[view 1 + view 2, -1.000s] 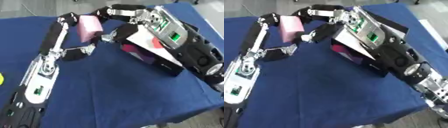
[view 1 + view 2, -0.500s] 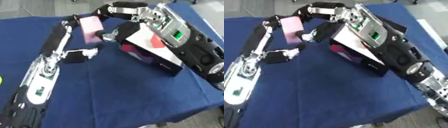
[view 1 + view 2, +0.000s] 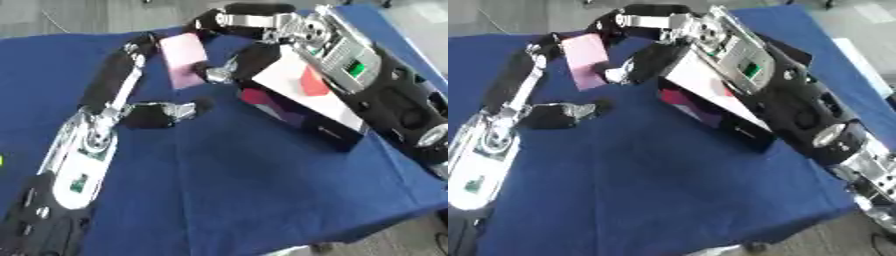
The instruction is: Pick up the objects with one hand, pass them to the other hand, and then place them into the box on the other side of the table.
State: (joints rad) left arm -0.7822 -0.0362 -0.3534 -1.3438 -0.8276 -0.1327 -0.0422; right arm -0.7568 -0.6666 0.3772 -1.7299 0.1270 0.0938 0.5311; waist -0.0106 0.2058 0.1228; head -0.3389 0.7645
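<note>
Currently the right robot hand [image 3: 229, 67] is curling round the lower edge of a pink block [image 3: 182, 60], holding it upright above the blue counter [image 3: 227, 190], just left of the box [image 3: 302, 107]. The left robot hand [image 3: 162, 112] is hanging below the block, fingers half curled and holding nothing. Right eye view is showing the box's dark opening better.

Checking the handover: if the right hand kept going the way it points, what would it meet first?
Probably the pink block. The right hand points left at its lower edge and looks already against it; the left hand sits lower, out of that line. Depth is unclear.
</note>
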